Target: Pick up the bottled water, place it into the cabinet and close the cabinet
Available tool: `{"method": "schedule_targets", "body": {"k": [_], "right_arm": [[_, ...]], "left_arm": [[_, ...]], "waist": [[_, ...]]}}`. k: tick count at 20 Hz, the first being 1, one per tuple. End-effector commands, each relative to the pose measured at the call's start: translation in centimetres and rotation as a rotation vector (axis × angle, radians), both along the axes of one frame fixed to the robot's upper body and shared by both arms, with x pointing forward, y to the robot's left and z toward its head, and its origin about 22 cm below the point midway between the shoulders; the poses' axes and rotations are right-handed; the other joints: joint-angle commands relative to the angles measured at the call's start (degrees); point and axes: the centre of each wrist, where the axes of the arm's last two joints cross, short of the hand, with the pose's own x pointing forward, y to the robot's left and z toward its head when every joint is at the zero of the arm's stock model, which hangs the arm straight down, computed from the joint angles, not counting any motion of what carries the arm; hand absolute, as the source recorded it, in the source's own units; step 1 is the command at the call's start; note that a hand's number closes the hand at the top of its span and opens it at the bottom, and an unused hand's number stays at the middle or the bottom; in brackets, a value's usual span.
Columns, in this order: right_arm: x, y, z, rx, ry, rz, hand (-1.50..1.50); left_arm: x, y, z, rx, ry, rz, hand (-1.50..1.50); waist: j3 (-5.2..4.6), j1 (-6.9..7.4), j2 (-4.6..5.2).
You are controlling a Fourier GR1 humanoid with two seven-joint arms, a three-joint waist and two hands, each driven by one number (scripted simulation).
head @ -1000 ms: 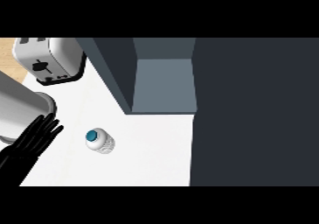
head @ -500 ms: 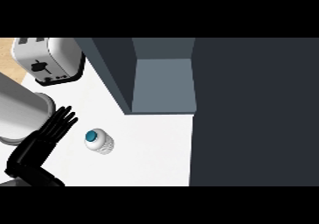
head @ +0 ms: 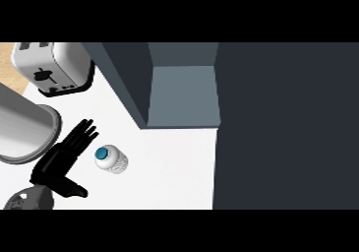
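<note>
Left hand (head: 64,156) just left of the bottled water (head: 110,159) – fingers straight, holding nothing, prob. lining up a side grasp – bottle upright on counter (head: 174,167), near the open cabinet (head: 183,96).

Looking down from the head view, I saw one black hand (head: 62,160) low at the left, its fingers held straight and pointing up and to the right, nothing in its grasp. The bottled water (head: 110,159) stood just to the right of that hand, blue cap facing me, a thin gap between them. Beyond the fingertips sat the toaster (head: 55,66), a large grey cylinder (head: 18,128) lay just left of the hand, and the open cabinet (head: 182,93) stood up and to its right.
</note>
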Motion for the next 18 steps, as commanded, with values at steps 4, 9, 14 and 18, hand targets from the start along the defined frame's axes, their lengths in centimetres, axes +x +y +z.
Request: {"method": "schedule_targets", "body": {"k": [4, 9, 14, 18], "right_arm": [[0.0, -0.1, 0.1, 0.006, 0.001, 0.0, -1.5], [-1.2, -0.8, 0.5, 0.01, -0.015, 0.014, -1.5], [-0.9, -0.6, 0.9, -0.003, -0.01, 0.002, -1.5], [-0.5, 0.9, 0.1, 0.015, -0.01, 0.013, -1.5]], "left_arm": [[-0.2, 0.2, -3.4, -0.048, 0.074, -0.008, -1.5], [1.0, -3.0, -4.7, -0.057, 0.069, -0.016, -1.5], [0.8, -1.8, -5.0, -0.059, 0.066, -0.017, -1.5], [0.6, -1.6, -5.3, -0.081, 0.079, -0.019, -1.5]], "waist": [[-0.05, -0.21, 0.15], [-0.06, -0.55, 0.15], [-0.08, -0.47, 0.18], [-0.1, -0.58, 0.21]]}}
